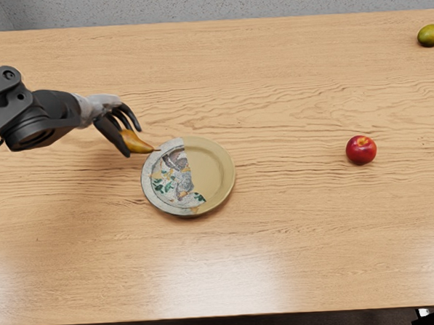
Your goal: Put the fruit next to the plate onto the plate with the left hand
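Starting nearest the camera: the wooden table [281,275] is showing a broad bare stretch w/ a soft glare across its front.

Moving up, the plate [211,170] is sitting a bit left of centre. Its left half is carrying a grey-green painted pattern, its right half is plain tan. Nothing is lying on it.

Over at the plate's 3 o'clock, well apart, a red apple [361,150] is standing on the wood w/ its stem up.

Now the action: at the plate's 10 o'clock the orange-yellow fruit [137,142] is angling down-right, w/ its pointed tip just reaching the rim. So it's at the plate's edge, not on it. Can't tell if it's lifted off the wood or resting on it.

The left hand [113,117] is clamping onto the fruit's upper-left end, w/ the dark fingers [119,135] curling down around it. That's a grasp, not a loose hand. The left arm [33,117] is coming in from the 9 o'clock edge, dark grey and bulky, w/ a paler wrist section.

Farthest off, at the table's 2 o'clock corner, a green-yellow fruit [430,35] is sitting alone near the right edge, well away from the rest.
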Motion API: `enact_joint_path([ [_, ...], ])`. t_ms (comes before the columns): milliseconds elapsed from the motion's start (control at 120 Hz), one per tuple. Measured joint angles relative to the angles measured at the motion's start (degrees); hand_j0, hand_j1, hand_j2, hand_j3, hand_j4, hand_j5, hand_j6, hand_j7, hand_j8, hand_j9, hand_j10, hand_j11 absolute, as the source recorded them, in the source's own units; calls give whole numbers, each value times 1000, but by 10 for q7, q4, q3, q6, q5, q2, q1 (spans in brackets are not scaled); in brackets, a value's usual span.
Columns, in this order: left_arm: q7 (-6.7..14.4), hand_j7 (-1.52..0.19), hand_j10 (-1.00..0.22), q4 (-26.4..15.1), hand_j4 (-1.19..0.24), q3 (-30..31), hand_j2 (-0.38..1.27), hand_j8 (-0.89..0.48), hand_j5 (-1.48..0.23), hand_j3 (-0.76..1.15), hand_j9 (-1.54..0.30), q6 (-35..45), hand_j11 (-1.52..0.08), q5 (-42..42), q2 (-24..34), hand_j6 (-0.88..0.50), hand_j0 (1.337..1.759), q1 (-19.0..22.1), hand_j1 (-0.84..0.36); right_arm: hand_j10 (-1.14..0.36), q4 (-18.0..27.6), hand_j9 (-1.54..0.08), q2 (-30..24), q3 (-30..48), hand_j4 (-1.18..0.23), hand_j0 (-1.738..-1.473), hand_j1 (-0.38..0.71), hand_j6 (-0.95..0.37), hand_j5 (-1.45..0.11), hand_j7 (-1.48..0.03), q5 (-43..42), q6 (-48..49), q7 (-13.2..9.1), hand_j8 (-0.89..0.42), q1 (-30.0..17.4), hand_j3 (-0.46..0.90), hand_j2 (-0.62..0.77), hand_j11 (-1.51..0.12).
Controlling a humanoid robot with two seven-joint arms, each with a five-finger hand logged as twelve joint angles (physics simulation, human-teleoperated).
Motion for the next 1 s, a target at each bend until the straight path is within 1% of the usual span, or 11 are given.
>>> enact_joint_path([
  [117,0,-860,-655,0,-661,-18,406,-551,-861,0,-870,-32,-873,-4,-3,-566,1657,1,-308,-15,0,-20,0,0,-15,-1658,-331,-15,-20,-20,0,0,0,-15,0,0,-3,-20],
  [292,0,-858,-654,-2,-660,-24,377,-547,-857,0,-867,-59,-869,-5,-14,-558,1657,1,-304,-15,0,-20,0,0,-15,-1658,-331,-15,-20,-20,0,0,0,-15,0,0,-3,-20],
  [383,0,-858,-653,-3,-660,-24,360,-542,-856,0,-866,-67,-869,-5,-23,-570,1657,1,-308,-15,0,-20,0,0,-15,-1658,-331,-15,-20,-20,0,0,0,-15,0,0,-3,-20],
  [433,0,-856,-652,-3,-659,-23,401,-544,-855,0,-865,-73,-868,-6,-29,-565,1657,1,-314,-15,0,-20,0,0,-15,-1658,-331,-15,-20,-20,0,0,0,-15,0,0,-3,-20],
  [558,0,-853,-651,-4,-656,-21,409,-546,-857,0,-864,-82,-867,-6,-37,-563,1657,3,-323,-15,0,-20,0,0,-15,-1658,-331,-15,-20,-20,0,0,0,-15,0,0,-3,-20],
  [583,0,-850,-652,-4,-659,-20,391,-555,-852,0,-863,-83,-865,-4,-40,-568,1657,2,-322,-15,0,-20,0,0,-15,-1658,-331,-15,-20,-20,0,0,0,-15,0,0,-3,-20],
  [658,0,-847,-649,-4,-654,-19,436,-551,-852,0,-860,-84,-863,-5,-45,-565,1657,2,-334,-15,0,-20,0,0,-15,-1658,-331,-15,-20,-20,0,0,0,-15,0,0,-3,-20],
  [725,0,-822,-630,-4,-635,-18,387,-542,-826,0,-834,-85,-836,-4,-45,-564,1658,1,-320,-15,0,-20,0,0,-15,-1658,-331,-15,-20,-20,0,0,0,-15,0,0,-3,-20],
  [783,0,-737,-565,-4,-569,-18,312,-499,-740,0,-746,-85,-747,-4,-46,-516,1658,1,-262,-15,0,-20,0,0,-15,-1658,-331,-15,-20,-20,0,0,0,-15,0,0,-3,-20],
  [908,0,-437,-335,-5,-337,-21,175,-300,-439,0,-442,-85,-443,-4,-46,-309,1658,2,-16,-15,0,-20,0,0,-15,-1658,-331,-15,-20,-20,0,0,0,-15,0,0,-3,-20],
  [1000,0,-286,-220,-5,-222,-24,114,-198,-288,0,-289,-86,-290,-5,-47,-204,1658,1,110,-15,0,-20,0,0,-15,-1658,-331,-15,-20,-20,0,0,0,-15,0,0,-3,-20],
])
